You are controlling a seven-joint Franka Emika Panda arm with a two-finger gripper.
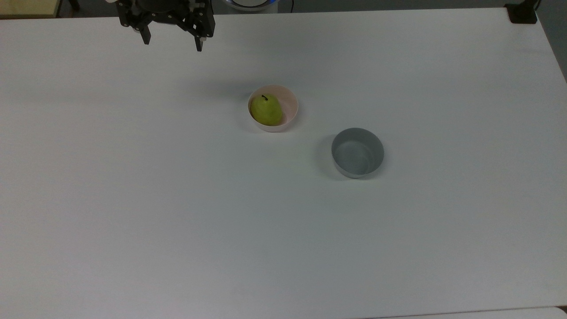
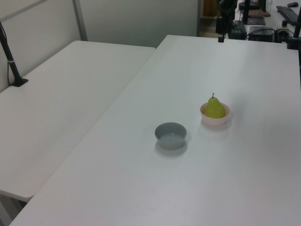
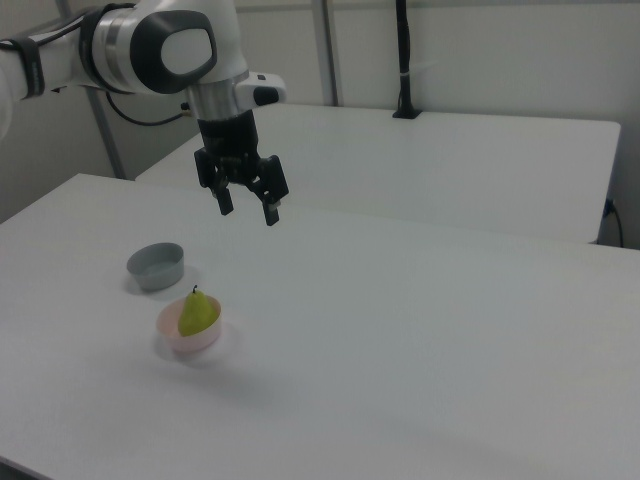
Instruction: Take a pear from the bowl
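A yellow-green pear [image 1: 266, 110] [image 2: 215, 108] [image 3: 197, 312] with a short dark stem rests inside the pale pink bowl [image 1: 289, 105] [image 2: 216, 120] [image 3: 191, 340] near the middle of the white table. My gripper [image 1: 172, 44] [image 3: 248, 211] hangs open and empty high above the table, its two black fingers spread apart. It is up and to the left of the bowl in the top view, and up and to the right of it in the right view. At the top of the left view, part of the gripper [image 2: 221, 33] shows far behind the bowl.
A grey round bowl [image 1: 357, 153] [image 2: 170, 135] [image 3: 157, 266] stands empty close to the pink one. A second white table [image 2: 66, 94] adjoins this one. A black pole on a clamp [image 3: 404, 60] rises at the far table's edge.
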